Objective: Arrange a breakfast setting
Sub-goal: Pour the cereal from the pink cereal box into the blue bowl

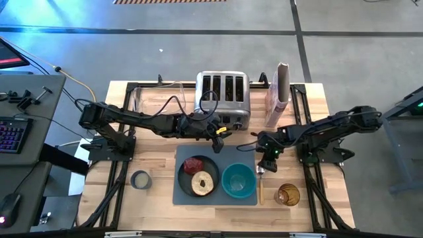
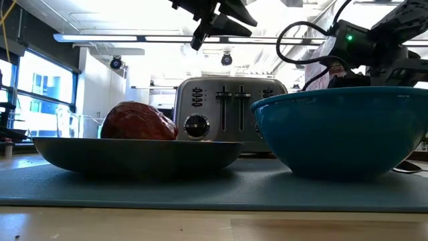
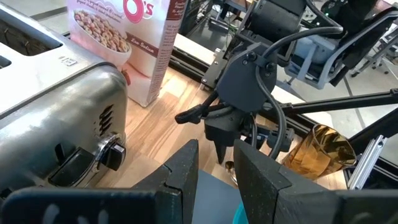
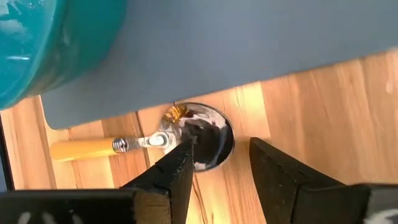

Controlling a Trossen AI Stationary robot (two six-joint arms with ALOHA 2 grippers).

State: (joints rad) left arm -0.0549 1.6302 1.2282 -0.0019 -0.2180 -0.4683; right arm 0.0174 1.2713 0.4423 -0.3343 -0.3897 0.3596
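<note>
The grey mat (image 1: 215,153) lies at the table's near middle. On it stand the dark grey plate (image 1: 186,180), with the dark-red lump (image 1: 193,164) and the tan ring (image 1: 203,183) on it, and the teal bowl (image 1: 238,180). The wooden-handled spoon (image 1: 260,186) lies on the table by the mat's right edge. My right gripper (image 1: 264,162) hangs open, pointing down over the spoon's metal bowl (image 4: 208,144). My left gripper (image 1: 218,137) is open and empty above the mat's far edge, in front of the toaster (image 1: 223,99). No cereal shows in the bowl. My right gripper points down at the spoon's metal bowl (image 4: 214,134), and one fingertip (image 4: 183,158) shows over the bowl's edge. I cannot tell whether it touches the spoon. The spoon lies flat on the table. My left gripper touches nothing.
The chrome toaster stands at the far middle, with the pink-and-white cereal box (image 1: 278,96) to its right. An amber glass (image 1: 287,194) stands near the spoon's handle end. A grey cup stands left of the mat.
</note>
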